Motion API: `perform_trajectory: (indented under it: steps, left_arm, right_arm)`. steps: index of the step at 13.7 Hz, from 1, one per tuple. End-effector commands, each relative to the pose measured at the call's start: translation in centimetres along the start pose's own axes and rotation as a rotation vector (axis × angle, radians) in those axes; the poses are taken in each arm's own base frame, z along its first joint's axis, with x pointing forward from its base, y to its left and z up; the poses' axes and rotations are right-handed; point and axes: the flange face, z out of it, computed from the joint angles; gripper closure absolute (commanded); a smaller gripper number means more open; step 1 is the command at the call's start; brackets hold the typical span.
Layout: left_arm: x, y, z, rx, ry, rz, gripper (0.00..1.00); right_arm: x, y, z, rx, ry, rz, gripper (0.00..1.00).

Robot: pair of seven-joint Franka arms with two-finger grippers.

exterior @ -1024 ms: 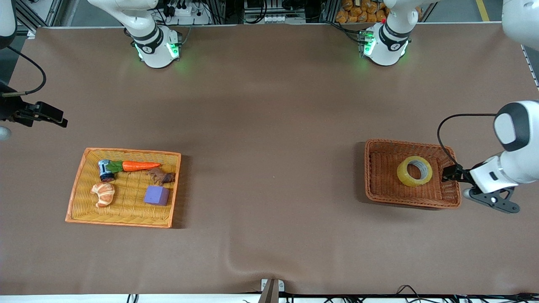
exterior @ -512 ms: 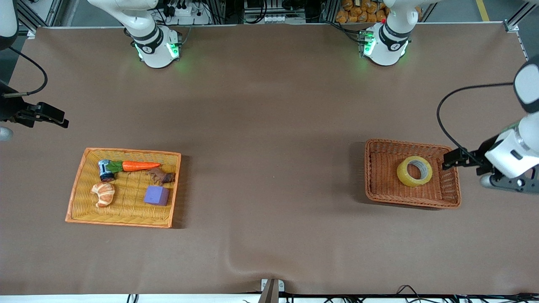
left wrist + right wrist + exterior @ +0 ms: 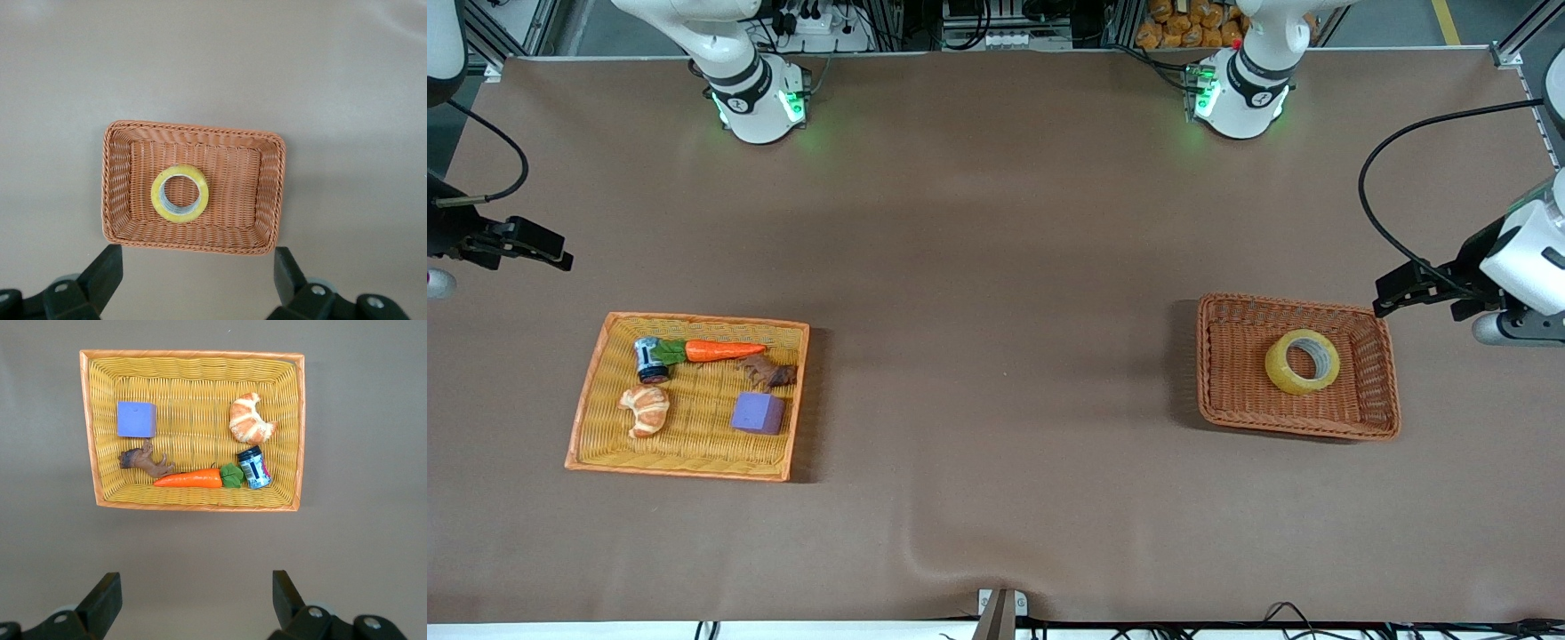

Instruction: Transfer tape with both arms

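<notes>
The tape is a yellowish ring lying flat in the brown wicker basket toward the left arm's end of the table. It also shows in the left wrist view, inside the basket. My left gripper is open and empty, up over the bare table just off a corner of that basket; in its own view the fingers stand wide apart. My right gripper is open and empty, waiting over the table at the right arm's end, also seen in its own view.
A yellow wicker tray near the right arm's end holds a carrot, a croissant, a purple cube, a small can and a brown toy animal. The tray shows in the right wrist view.
My left gripper has pulled away from the tape basket's end and moved toward the robots' bases, empty. The tape stays in the basket. The right arm has not moved.
</notes>
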Motion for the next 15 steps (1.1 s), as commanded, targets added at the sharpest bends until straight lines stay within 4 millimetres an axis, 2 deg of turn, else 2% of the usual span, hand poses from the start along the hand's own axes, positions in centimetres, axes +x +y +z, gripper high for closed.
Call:
perform_trajectory:
  steps: [1, 2, 3, 7, 9, 13, 15]
  left_arm:
    - [-2.9, 0.8, -2.1, 0.033, 0.006, 0.003, 0.00]
    - [-3.9, 0.1, -2.4, 0.038, 0.005, -0.012, 0.00]
    - [-4.7, 0.3, -2.5, 0.039, 0.002, -0.011, 0.00]
    - [-5.5, -0.2, -3.4, 0.043, 0.009, -0.006, 0.00]
    - [-6.7, -0.2, -3.4, 0.043, -0.006, -0.005, 0.00]
    - [-6.4, -0.2, -3.7, 0.047, 0.004, -0.006, 0.00]
    - [-5.5, -0.2, -4.1, 0.055, 0.017, -0.010, 0.00]
  right_arm:
    - [0.3, 0.0, -0.4, 0.000, 0.006, 0.013, 0.00]
    - [0.4, 0.1, -0.4, 0.000, 0.009, 0.015, 0.00]
    - [0.5, -0.2, -0.5, -0.003, 0.021, 0.010, 0.00]
    - [0.7, 0.1, -0.2, 0.010, 0.031, 0.044, 0.00]
    - [0.6, -0.2, -0.2, 0.023, 0.029, 0.070, 0.00]
    - [0.6, -0.3, -0.3, 0.013, 0.028, 0.052, 0.00]
    - [0.6, -0.4, -0.7, 0.019, 0.035, 0.054, 0.00]
